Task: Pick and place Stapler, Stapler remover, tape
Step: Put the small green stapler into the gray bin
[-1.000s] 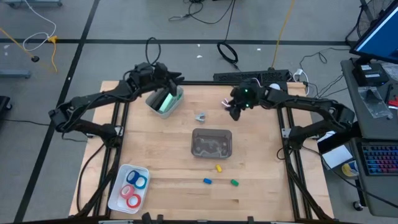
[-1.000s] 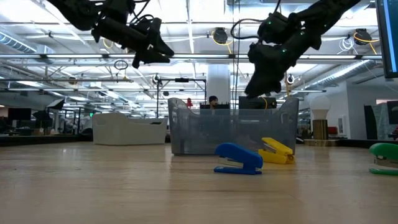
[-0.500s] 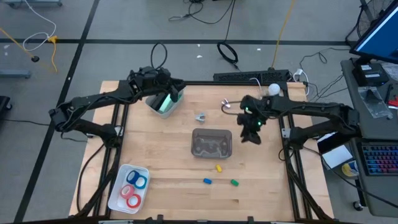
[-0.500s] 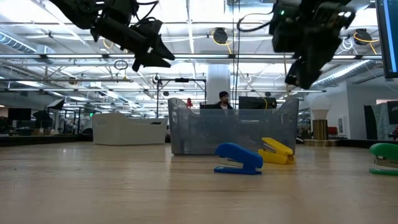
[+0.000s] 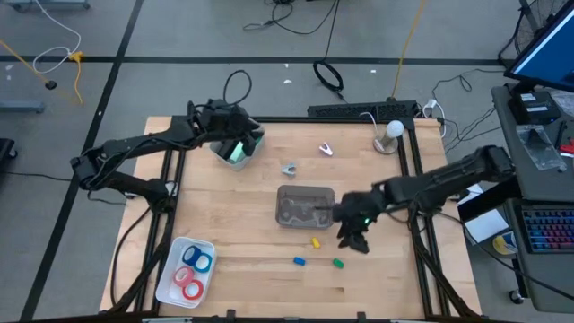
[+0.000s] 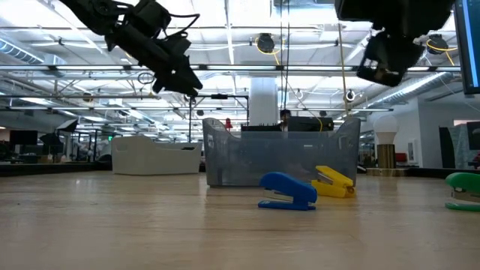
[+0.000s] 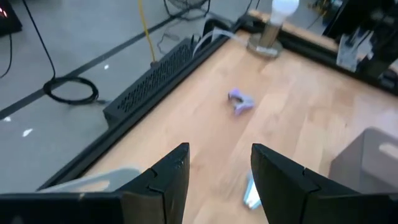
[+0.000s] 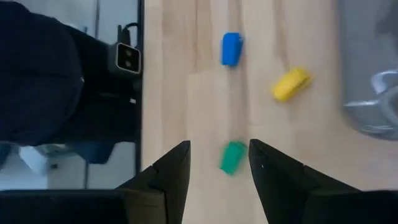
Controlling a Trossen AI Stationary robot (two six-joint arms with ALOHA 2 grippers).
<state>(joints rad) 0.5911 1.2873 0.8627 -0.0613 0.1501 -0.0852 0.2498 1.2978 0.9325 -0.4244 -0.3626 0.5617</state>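
My right gripper (image 5: 352, 237) (image 8: 217, 174) hangs open above the table, right of the grey bin (image 5: 305, 206). A green stapler (image 8: 233, 155) (image 5: 338, 263) lies on the wood between its fingers' line of sight, untouched. A yellow stapler (image 5: 315, 241) and a blue stapler (image 5: 300, 261) lie nearby. My left gripper (image 5: 240, 142) (image 7: 221, 180) is open, raised over a pale bin (image 5: 235, 150) at the far left. A purple staple remover (image 5: 326, 149) (image 7: 240, 101) and a grey one (image 5: 288, 168) lie on the far table. Tape rolls, blue (image 5: 199, 259) and red (image 5: 188, 286), sit in a white tray.
The grey bin (image 6: 277, 155) holds metal pieces and stands mid-table. A lamp bulb (image 5: 391, 133) stands at the far right corner. The white tray's rim (image 5: 169, 269) sits at the near left corner. Bare wood lies between the tray and the staplers.
My right gripper has swept from the far side beside the purple staple remover toward the near edge, passing the grey bin's right side, and now hangs over the green stapler. My left gripper has stayed over the pale bin.
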